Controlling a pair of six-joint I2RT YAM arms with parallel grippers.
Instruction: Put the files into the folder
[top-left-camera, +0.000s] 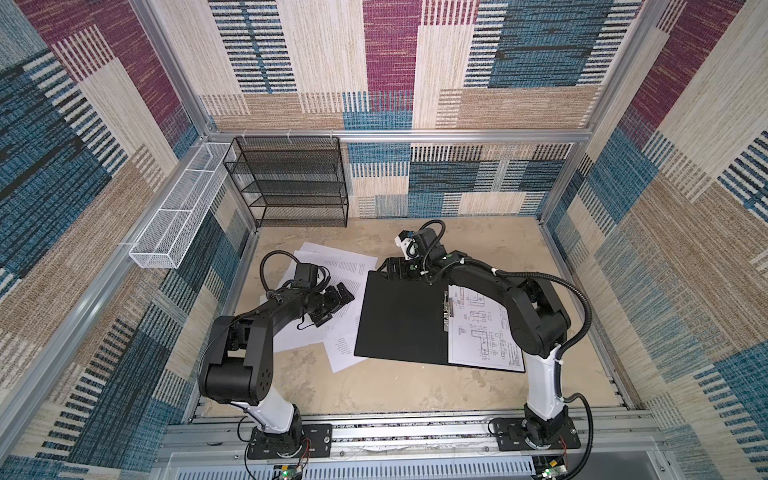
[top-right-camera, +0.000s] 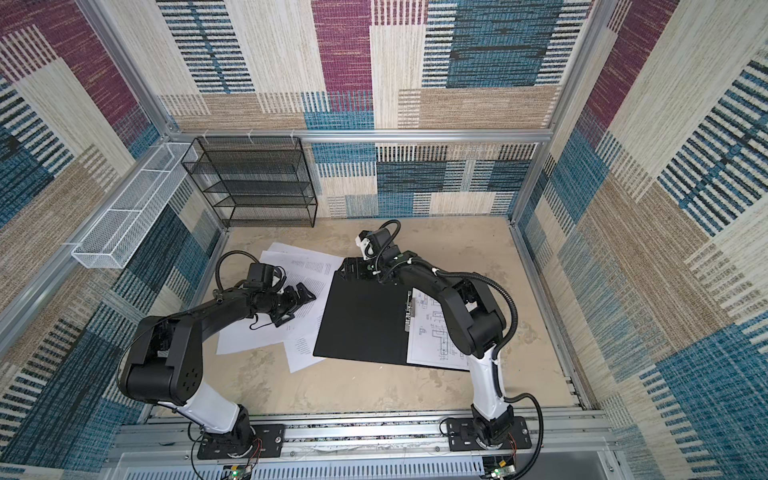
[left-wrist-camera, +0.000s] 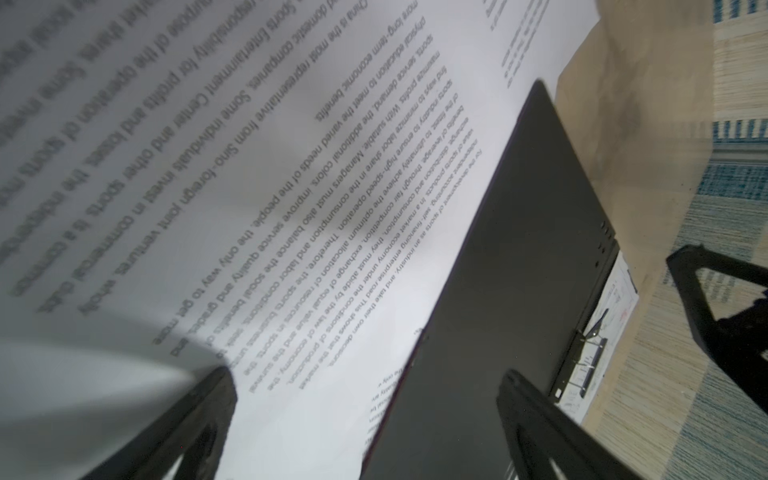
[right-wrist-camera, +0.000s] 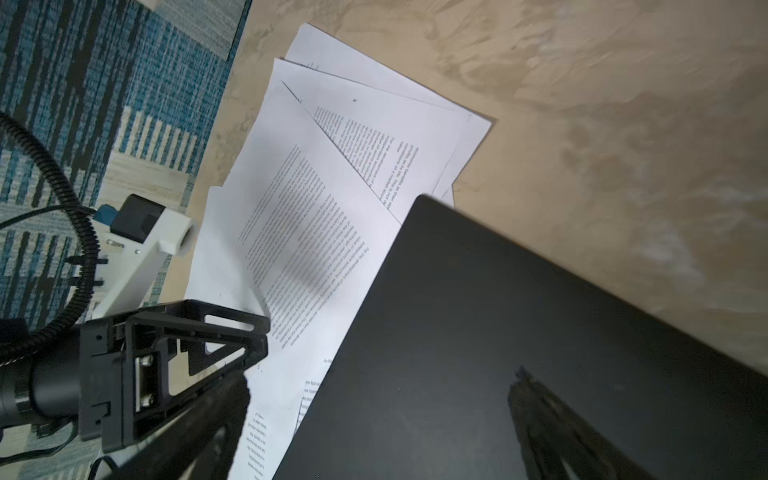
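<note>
Black inside up, the flat open folder (top-left-camera: 399, 320) holds one line-drawing sheet (top-left-camera: 484, 332) beside its metal clip (top-left-camera: 446, 309); loose white printed files (top-left-camera: 336, 262) fan off its opposite edge. Above them the left gripper (top-left-camera: 338, 305), at the folder's corner the right gripper (top-left-camera: 388, 268), both gaping, empty. Next likely: pinch a sheet edge

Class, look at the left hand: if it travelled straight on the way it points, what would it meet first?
Most likely the text-printed sheet beneath the open left hand, or else the open folder's near edge just beyond; depth is unclear.
</note>
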